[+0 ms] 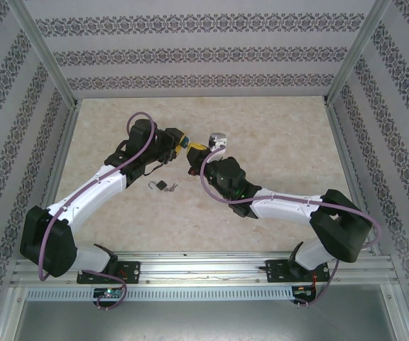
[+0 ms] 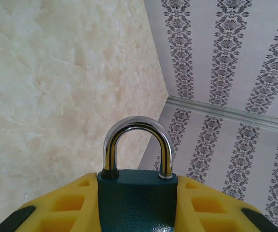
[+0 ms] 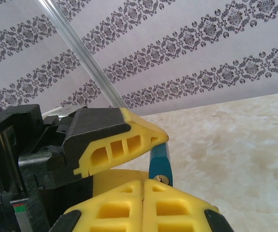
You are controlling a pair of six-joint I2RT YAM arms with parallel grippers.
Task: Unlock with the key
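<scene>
A teal padlock [image 2: 136, 203] with a chrome shackle [image 2: 136, 145] sits upright between the yellow fingers of my left gripper [image 2: 138, 182], which is shut on its body and holds it above the table. In the right wrist view the padlock [image 3: 159, 162] shows its narrow side and its brass keyhole [image 3: 163, 180] under a left finger [image 3: 129, 140]. My right gripper [image 3: 144, 182] is shut, its tips right at the keyhole; no key shows between them. From above, the left gripper [image 1: 183, 144] and right gripper [image 1: 196, 151] meet at mid-table. What looks like keys on a ring [image 1: 162, 187] lies on the table.
The beige marbled tabletop [image 1: 275, 135] is boxed in by patterned walls and an aluminium frame [image 1: 45, 64]. Both arms reach inward from the near rail [image 1: 204, 266], and their purple cables loop above the wrists.
</scene>
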